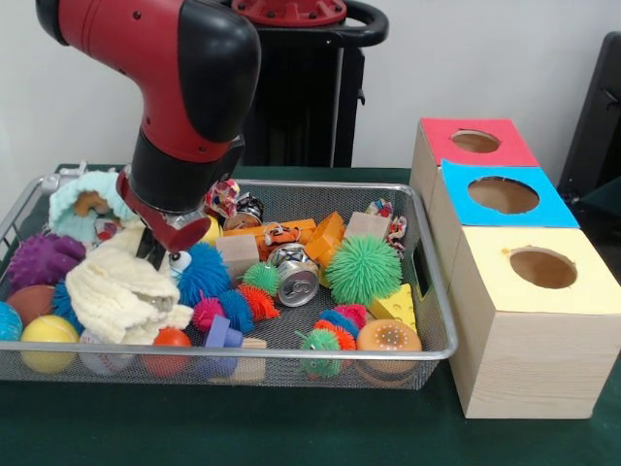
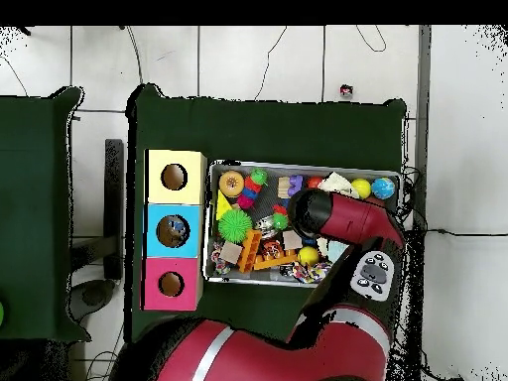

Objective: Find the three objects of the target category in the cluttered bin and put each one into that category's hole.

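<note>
My gripper (image 1: 155,249) is down inside the wire mesh bin (image 1: 427,291), at its left half. It sits between a crumpled cream cloth (image 1: 121,289) and a blue fuzzy toy with eyes (image 1: 201,273), touching or nearly touching the cloth. It is tilted, and the cloth hides its fingertips. Three wooden boxes lie to the right of the bin: a red-topped hole (image 1: 475,141), a blue-topped hole (image 1: 503,194) and a yellow-topped hole (image 1: 542,267). In the overhead view the arm (image 2: 316,211) covers much of the right half of the bin (image 2: 298,167) and hides the gripper.
The bin is crowded: a green spiky ball (image 1: 364,269), a crushed can (image 1: 296,276), a doughnut toy (image 1: 388,337), a yellow wedge (image 1: 395,305), orange blocks (image 1: 301,234), a purple spiky toy (image 1: 42,258), a yellow ball (image 1: 47,336) and small spiky balls.
</note>
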Available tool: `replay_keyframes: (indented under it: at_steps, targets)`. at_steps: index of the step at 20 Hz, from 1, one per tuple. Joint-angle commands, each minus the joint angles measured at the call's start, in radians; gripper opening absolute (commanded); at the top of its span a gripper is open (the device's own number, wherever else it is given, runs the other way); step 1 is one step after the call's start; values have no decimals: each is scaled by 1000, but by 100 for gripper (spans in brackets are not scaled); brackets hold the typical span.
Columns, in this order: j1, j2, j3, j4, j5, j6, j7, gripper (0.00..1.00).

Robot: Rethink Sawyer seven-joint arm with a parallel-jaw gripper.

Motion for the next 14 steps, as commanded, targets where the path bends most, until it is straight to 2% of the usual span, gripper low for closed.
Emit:
replay_keyframes:
  at_steps: [1, 14]
  targets:
    - [32, -30, 33, -13, 54, 261, 160, 0]
    - [68, -27, 19, -115, 88, 462, 231, 0]
